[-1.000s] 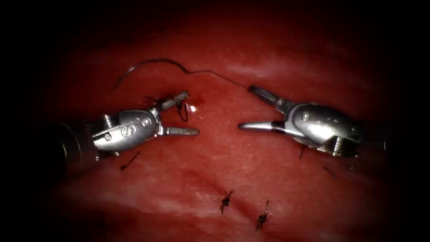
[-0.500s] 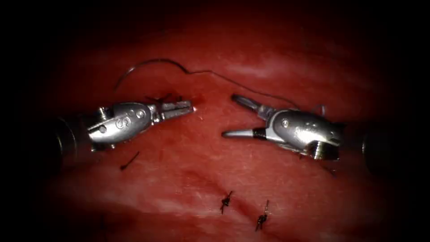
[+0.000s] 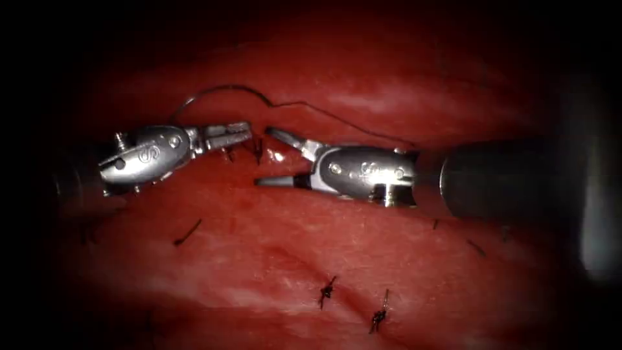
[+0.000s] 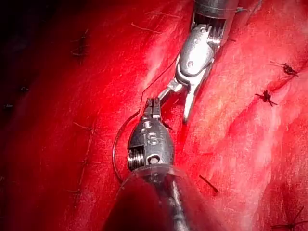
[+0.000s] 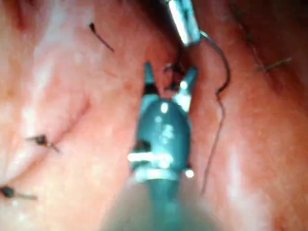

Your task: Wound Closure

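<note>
- Surgical training bench, lab setup. No patient: I'm working over a slab of red tissue (image 3: 363, 253) that runs out to the dark edges of the endoscope view.
- My two tools are thin-shaft wristed needle drivers: left tool (image 3: 243, 134), right tool (image 3: 272, 157). Polished steel, stamped letter on each clevis.
- Suture kit on the tissue: curved needle (image 3: 214, 93) lying flat with black thread (image 3: 337, 118) trailing off it.
- Finished knots (image 3: 327, 290) low on the tissue, loose cut ends of thread (image 3: 187, 232) scattered around: repeated practice stitching.
- Lighting comes from the scope only, falling off to black around the rim.
</note>
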`<state>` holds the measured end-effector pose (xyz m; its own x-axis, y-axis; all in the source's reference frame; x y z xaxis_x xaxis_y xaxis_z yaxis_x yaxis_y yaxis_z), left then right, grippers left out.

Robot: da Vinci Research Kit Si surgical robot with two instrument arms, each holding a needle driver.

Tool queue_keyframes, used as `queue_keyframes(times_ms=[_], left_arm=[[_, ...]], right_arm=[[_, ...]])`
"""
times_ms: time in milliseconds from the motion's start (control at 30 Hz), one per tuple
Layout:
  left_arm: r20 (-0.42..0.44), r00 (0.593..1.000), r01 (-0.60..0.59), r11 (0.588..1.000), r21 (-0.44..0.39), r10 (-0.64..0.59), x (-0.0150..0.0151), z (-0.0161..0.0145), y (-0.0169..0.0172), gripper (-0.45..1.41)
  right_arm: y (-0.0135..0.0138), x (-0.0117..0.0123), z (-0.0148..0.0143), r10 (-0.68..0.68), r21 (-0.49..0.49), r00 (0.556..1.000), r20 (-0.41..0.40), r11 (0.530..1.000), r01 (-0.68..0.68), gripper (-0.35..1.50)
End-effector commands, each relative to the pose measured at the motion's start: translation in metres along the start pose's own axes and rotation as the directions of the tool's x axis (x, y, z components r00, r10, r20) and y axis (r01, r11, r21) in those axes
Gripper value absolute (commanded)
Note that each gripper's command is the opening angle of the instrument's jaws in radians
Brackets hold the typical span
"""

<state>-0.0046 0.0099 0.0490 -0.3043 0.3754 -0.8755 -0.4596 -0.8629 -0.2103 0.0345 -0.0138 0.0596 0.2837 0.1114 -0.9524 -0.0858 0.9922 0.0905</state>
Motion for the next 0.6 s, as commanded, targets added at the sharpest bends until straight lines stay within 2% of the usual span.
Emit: queue_keyframes(times_ms=[33,267,400,600], left_arm=[[-0.001,1.000,-0.001,1.000,-0.001,0.001,-0.0005,0.0008,0.0000,-0.45],[-0.001,1.000,-0.003,1.000,0.001,0.003,-0.0007,0.0009,0.0001,-0.45],[0.000,1.000,-0.004,1.000,0.001,0.004,-0.0007,0.0008,0.0002,-0.45],[0.000,1.000,-0.004,1.000,0.003,0.004,-0.0005,0.0008,0.0006,-0.45]], right_arm=[[-0.0006,-0.0001,0.0017,0.005,-0.005,1.000,0.001,1.000,-0.005,1.01],[-0.0008,-0.0001,0.0038,0.003,-0.017,1.000,0.012,1.000,-0.003,1.01],[-0.0004,-0.0006,0.0047,0.003,-0.013,0.999,0.041,1.000,-0.003,0.89],[-0.0001,-0.0006,0.0058,0.005,-0.020,0.999,0.044,1.000,-0.004,0.89]])
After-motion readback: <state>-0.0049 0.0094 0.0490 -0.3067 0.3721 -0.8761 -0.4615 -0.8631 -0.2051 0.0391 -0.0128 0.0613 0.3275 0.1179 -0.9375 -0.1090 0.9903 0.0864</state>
